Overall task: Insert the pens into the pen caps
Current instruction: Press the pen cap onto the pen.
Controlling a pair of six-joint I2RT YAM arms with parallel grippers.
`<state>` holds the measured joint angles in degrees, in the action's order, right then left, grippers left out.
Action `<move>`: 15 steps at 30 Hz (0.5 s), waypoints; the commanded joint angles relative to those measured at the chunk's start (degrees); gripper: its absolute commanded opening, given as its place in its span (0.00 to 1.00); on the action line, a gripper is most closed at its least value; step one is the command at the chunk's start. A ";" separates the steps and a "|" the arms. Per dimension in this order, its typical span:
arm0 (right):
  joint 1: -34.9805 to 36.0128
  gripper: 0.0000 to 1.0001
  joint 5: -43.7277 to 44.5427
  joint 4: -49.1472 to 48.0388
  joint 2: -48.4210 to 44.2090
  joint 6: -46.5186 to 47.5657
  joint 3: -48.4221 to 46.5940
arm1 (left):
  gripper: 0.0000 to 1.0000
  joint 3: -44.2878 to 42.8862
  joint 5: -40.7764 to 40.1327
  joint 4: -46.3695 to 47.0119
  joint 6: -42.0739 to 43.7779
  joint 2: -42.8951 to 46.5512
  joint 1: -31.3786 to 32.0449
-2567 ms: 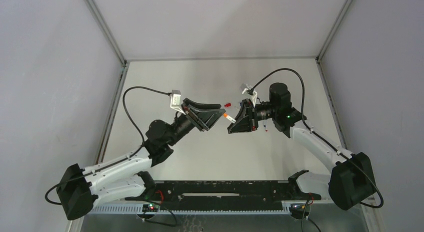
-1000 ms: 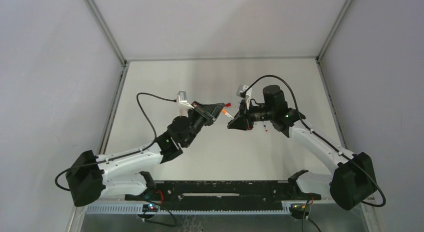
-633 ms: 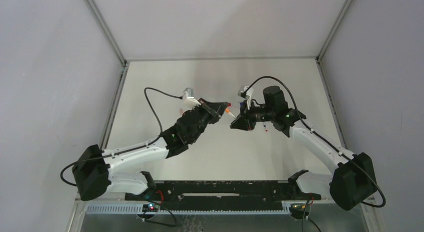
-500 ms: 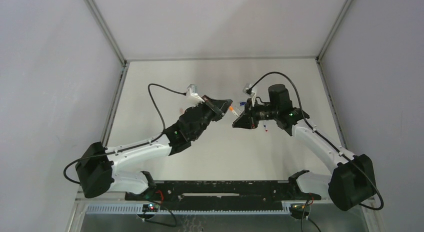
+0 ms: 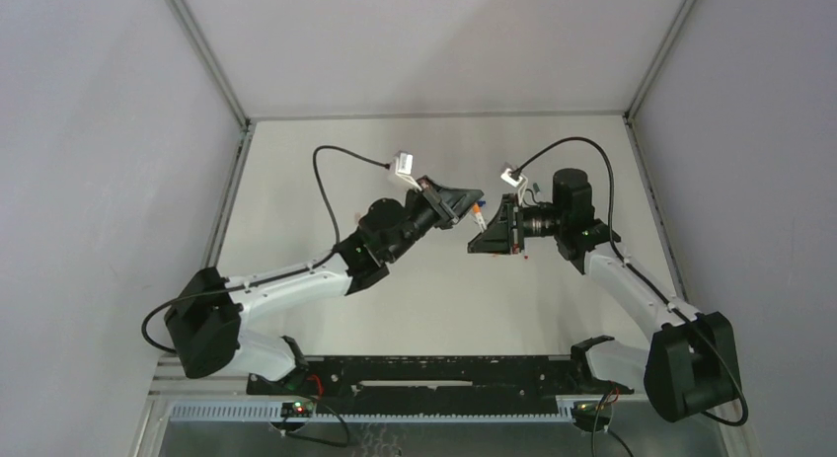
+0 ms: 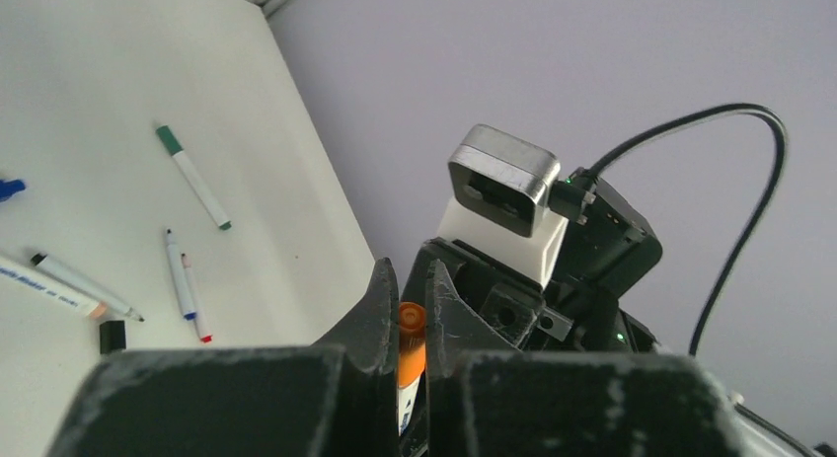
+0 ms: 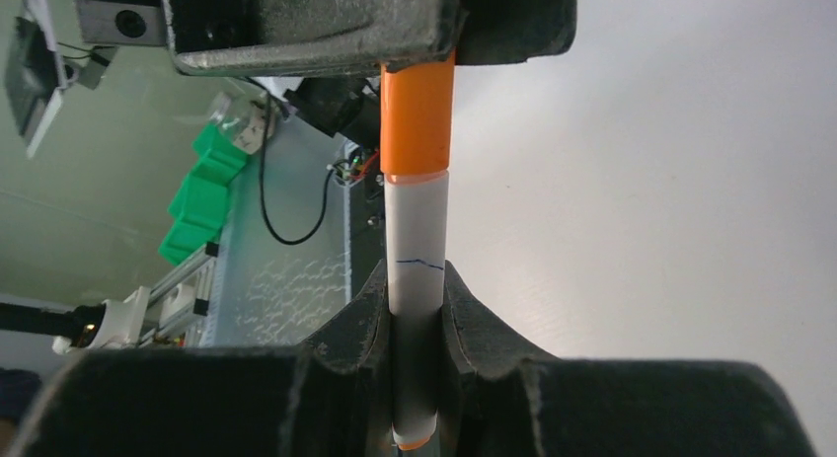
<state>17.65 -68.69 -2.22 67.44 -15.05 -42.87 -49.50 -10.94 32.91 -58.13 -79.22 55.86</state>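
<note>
My right gripper (image 7: 417, 279) is shut on a white pen (image 7: 417, 242) and holds it above the table. An orange pen cap (image 7: 418, 121) sits on the pen's far end, flush against the barrel. My left gripper (image 6: 407, 279) is shut on that orange cap (image 6: 412, 331), with the white barrel (image 6: 405, 406) showing just below it. In the top view the two grippers meet tip to tip, left (image 5: 466, 202) and right (image 5: 486, 238), with the pen (image 5: 478, 217) between them.
On the table in the left wrist view lie a green-tipped pen (image 6: 192, 176), a blue-tipped pen (image 6: 176, 274), a red-tipped pen (image 6: 194, 301), a black-tipped pen (image 6: 74, 285), a black cap (image 6: 113, 336) and a blue cap (image 6: 8, 189). Grey walls enclose the table.
The left arm has reached forward and to the right until its gripper met the right one at the pen's orange end. Both grippers have shifted right together.
</note>
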 commanded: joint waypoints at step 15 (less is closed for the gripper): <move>1.53 0.00 21.26 3.77 -1.55 12.03 -8.46 | 0.00 -10.74 13.47 -41.38 9.34 -4.99 6.01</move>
<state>18.48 -63.68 4.67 66.85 -8.56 -44.14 -58.83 -3.79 13.45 -48.01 -79.44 53.63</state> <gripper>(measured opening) 0.219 0.062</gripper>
